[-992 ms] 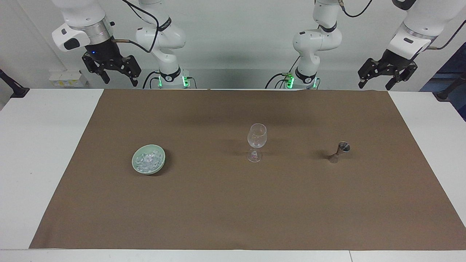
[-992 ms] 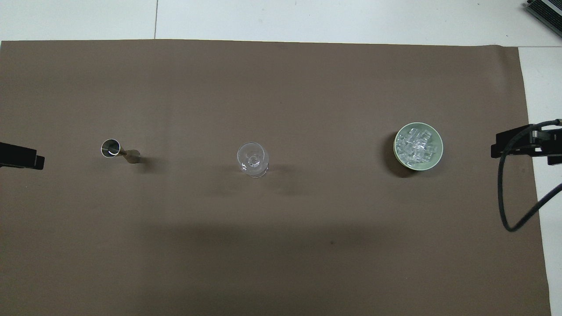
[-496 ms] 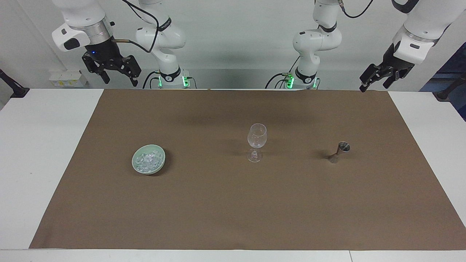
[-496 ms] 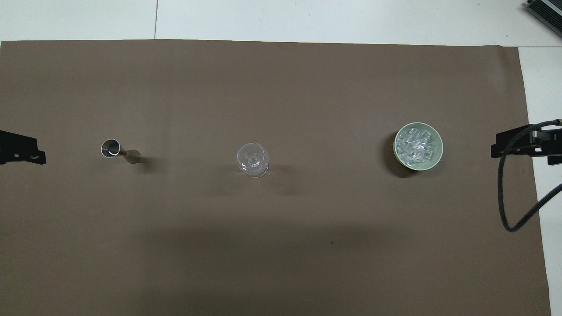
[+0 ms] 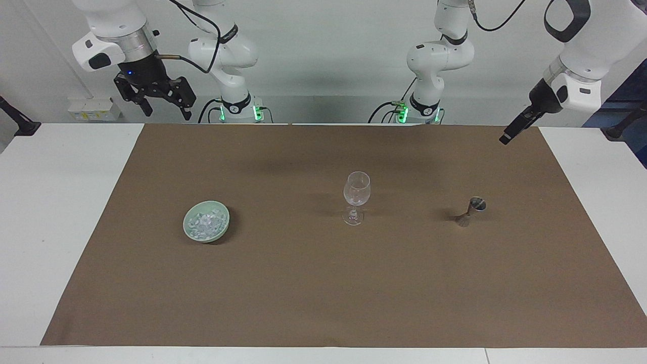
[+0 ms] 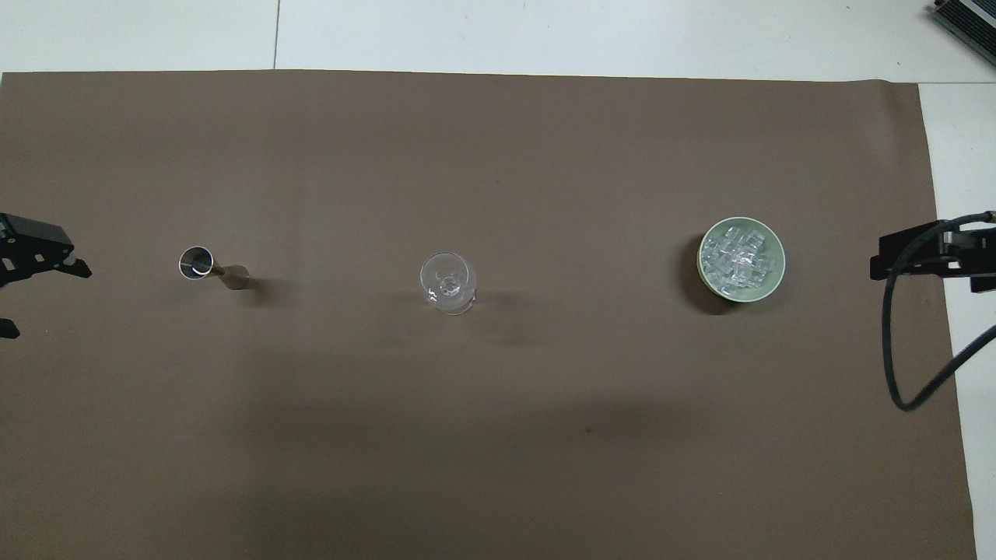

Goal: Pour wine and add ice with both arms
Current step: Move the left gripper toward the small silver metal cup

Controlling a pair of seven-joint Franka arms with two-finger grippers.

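No writing can be read. One green bowl (image 5: 206,228) is seen on the brown mat (image 5: 303,293) toward the right arm's end, heaped with ice (image 6: 739,259). One empty wine glass (image 5: 356,197) stands mid-mat, one metal jigger (image 5: 471,210) toward the left arm's end. The right gripper (image 5: 162,103) is held high, jaws apart; the left gripper (image 5: 507,137) hangs over the mat's edge, jaws apart in the overhead view
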